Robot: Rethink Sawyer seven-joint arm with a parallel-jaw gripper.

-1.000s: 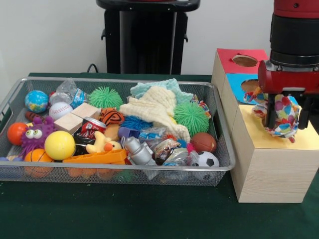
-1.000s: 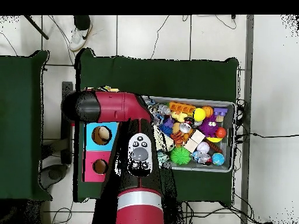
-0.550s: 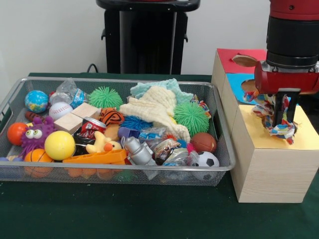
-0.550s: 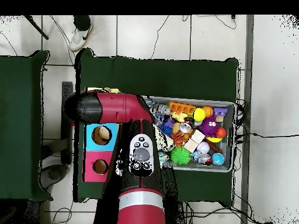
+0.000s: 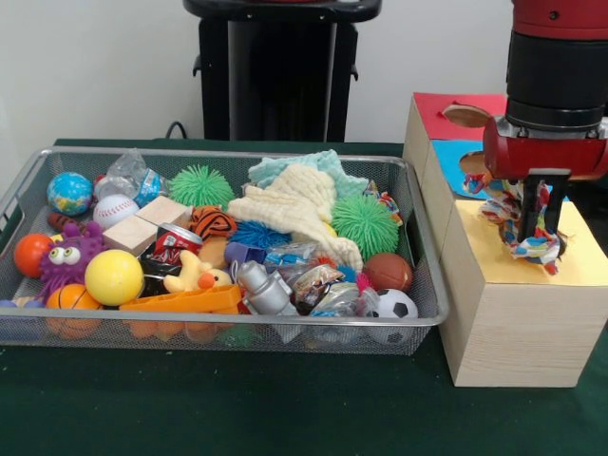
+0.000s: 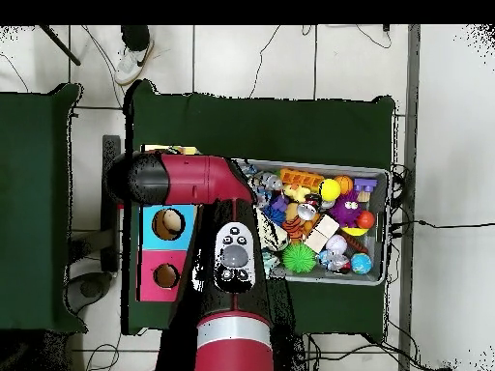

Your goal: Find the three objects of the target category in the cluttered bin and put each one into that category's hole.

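Green cloth table carrying mesh bin [image 5: 423, 285] and wooden box [image 5: 518, 313]. Front view: gripper [image 5: 534, 233] pinching multicoloured crinkly toy [image 5: 518, 223], lying directly over yellow top's hole. Overhead view: arm [image 6: 184, 179] covering yellow section; toy and fingers hiding beneath.

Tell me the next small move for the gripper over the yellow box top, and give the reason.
Probably push down with the fingers shut, to work the toy into the hole. The gripper is shut on the multicoloured cloth toy, which rests on the yellow section of the wooden box, where that section's hole seems to lie behind the toy. The toy already lies on the top surface, so it needs pushing in.
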